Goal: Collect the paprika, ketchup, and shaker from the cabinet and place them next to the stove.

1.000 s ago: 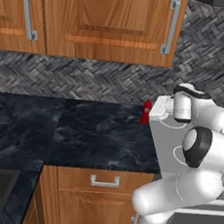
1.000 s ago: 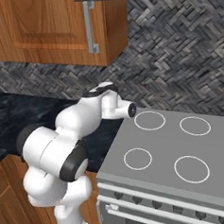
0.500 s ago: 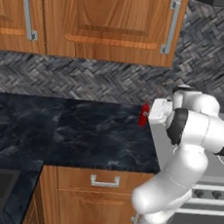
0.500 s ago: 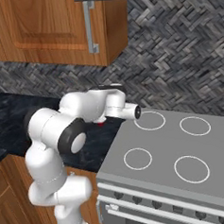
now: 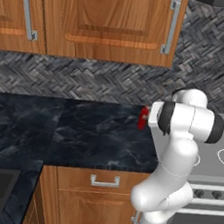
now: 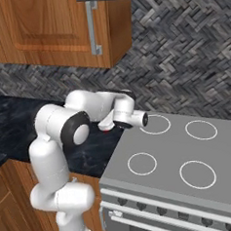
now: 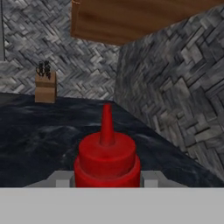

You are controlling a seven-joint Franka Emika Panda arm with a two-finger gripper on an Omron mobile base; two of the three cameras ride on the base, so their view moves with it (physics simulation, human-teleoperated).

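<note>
So the arm is folded over the dark marble counter (image 5: pixel 73 129) right by its right-hand edge, where it butts up against the stove (image 6: pixel 189 166). The gripper (image 7: pixel 107 181) is clamped on the ketchup (image 7: pixel 107 153); in the hand view the bright red bottle sits right between the two grey finger stubs, pointed cap sticking straight up the frame, so the jaws are pinching it by the body just below the shoulder. From the left base view you can only catch a sliver of red ketchup (image 5: pixel 143 118) poking out to the left of the white wrist, over the back part of the counter near the herringbone backsplash (image 5: pixel 87 82). In the right base view there's a tiny bit of red under the hand (image 6: pixel 106 128), right at the counter's edge next to the stove's back-left burner ring (image 6: pixel 154 124). I can't tell whether the bottle's bottom is touching the counter, it's hidden by the hand. Further along the counter in the hand view there's a wooden knife block (image 7: pixel 45 85) with dark handles, sitting against the backsplash. Closed wood cupboards (image 5: pixel 94 19) with metal handles hang above the counter.
</note>
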